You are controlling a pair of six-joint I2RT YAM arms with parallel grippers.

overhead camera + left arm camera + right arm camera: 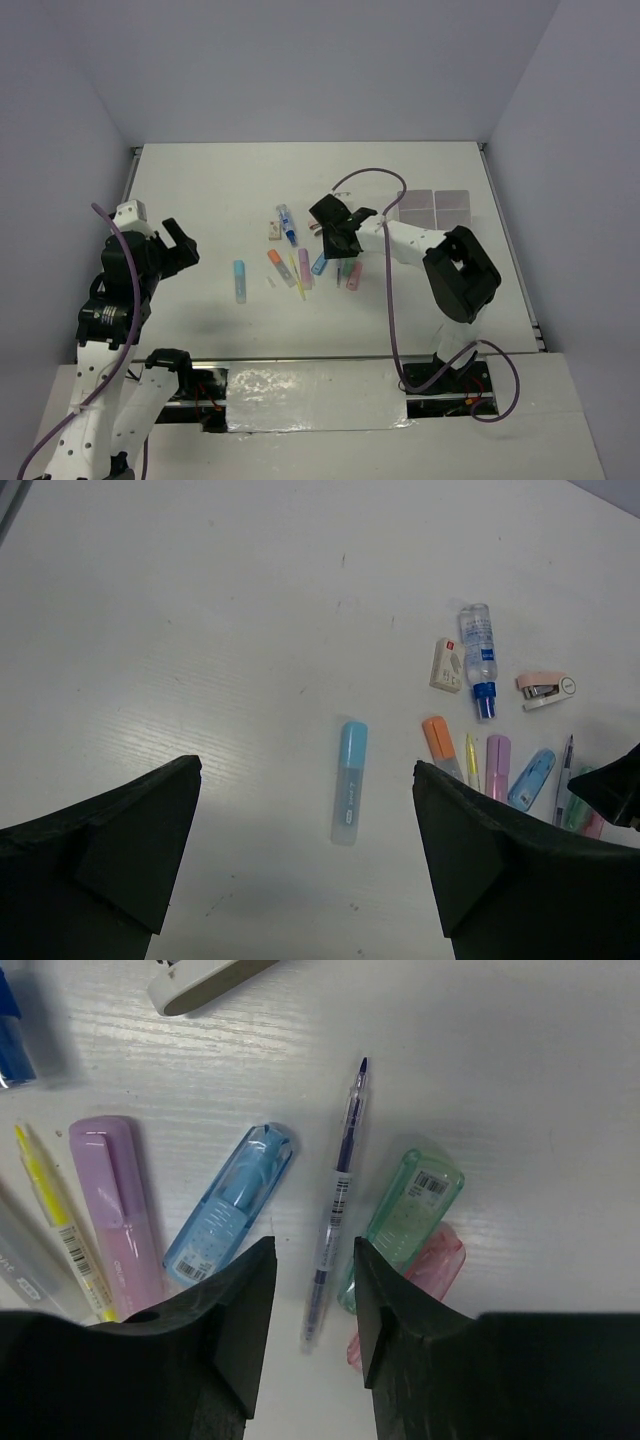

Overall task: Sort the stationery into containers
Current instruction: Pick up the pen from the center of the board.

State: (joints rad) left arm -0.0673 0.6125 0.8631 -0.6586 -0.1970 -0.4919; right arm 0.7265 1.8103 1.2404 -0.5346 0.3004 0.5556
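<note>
Eleven stationery bits lie on the white table [200,630]: 1 pale blue marker [349,780] alone at left, then 1 orange marker [437,742], 1 thin yellow pen [50,1210], 1 purple marker [110,1200], 1 translucent blue case [230,1205], 1 clear thin pen [340,1180] w/ blue ink, 1 green case [410,1200], 1 pink case [440,1260], plus 1 blue-white tube [479,655], 1 small white eraser [447,665], 1 pink mini stapler [545,687]. Right gripper [312,1250] jaws part-closed, straddling the clear thin pen w/ a gap each side; left gripper [307,770] spread wide, holding nothing, near the pale blue marker. One 2x2 block of translucent bins [435,205] sits well apart, far right.
</note>
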